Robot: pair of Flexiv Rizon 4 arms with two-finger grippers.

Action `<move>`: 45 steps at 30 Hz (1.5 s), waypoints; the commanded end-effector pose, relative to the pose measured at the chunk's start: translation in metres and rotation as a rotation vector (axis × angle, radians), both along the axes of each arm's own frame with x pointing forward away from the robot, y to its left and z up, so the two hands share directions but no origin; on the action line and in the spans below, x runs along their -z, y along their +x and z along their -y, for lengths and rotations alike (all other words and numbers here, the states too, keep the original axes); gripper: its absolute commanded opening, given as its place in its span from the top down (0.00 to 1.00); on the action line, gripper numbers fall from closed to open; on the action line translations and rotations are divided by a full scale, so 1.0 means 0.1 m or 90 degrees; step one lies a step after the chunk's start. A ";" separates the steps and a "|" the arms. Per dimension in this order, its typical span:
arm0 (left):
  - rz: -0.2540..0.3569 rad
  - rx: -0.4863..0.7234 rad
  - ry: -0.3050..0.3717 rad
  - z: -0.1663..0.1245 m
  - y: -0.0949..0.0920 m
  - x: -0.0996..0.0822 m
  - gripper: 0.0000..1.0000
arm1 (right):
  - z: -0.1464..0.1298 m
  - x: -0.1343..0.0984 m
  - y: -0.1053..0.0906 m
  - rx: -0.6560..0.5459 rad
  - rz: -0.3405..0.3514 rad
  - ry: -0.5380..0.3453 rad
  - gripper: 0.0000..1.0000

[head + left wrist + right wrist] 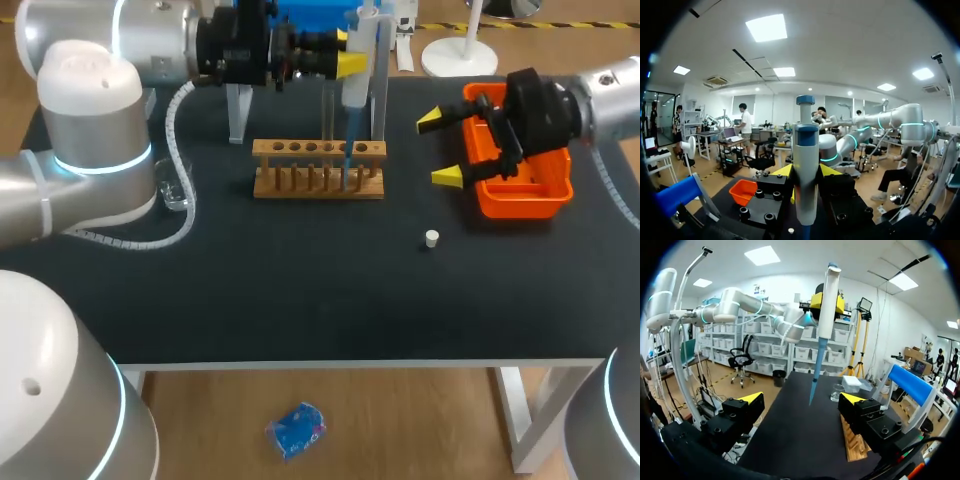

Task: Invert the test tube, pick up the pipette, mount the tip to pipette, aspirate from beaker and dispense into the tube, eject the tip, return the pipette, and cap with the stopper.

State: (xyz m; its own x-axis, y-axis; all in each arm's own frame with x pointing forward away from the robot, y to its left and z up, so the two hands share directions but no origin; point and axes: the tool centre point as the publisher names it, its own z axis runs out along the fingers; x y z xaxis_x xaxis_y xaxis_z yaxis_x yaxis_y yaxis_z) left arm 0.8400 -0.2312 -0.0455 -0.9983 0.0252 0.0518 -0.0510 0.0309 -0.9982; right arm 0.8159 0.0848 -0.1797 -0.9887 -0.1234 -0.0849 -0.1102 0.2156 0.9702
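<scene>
One pipette (360, 85), held upright
Left gripper (806, 172) clamps it over the far-edge rack (318, 150); right gripper (437, 148) jaws stand apart.

The head view looks down from above and behind the robot, taking in almost the whole dark tabletop (300, 300) from some way off. The left wrist view sits close behind the left pincer (806, 172) and faces level across the tabletop, the pipette (806, 160) filling its middle. The right wrist view looks past the right pincer (802, 399), low over the tabletop, towards the left arm (740, 305). All three share the pipette; the head and right wrist views share the wooden rack (318, 170).
</scene>
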 end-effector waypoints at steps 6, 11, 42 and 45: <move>-0.014 0.019 -0.018 0.05 0.03 0.38 1.00 | 0.01 0.16 -0.02 0.003 -0.033 0.058 0.00; -0.003 0.020 -0.028 0.06 0.01 0.50 1.00 | -0.05 0.16 0.01 0.010 -0.041 0.080 0.00; 0.043 -0.007 -0.022 0.07 0.04 0.78 1.00 | -0.70 -0.08 0.32 -0.004 -0.081 0.123 0.00; 0.041 -0.009 -0.023 0.07 0.05 0.78 1.00 | -0.76 -0.06 0.32 -0.009 -0.077 0.124 0.00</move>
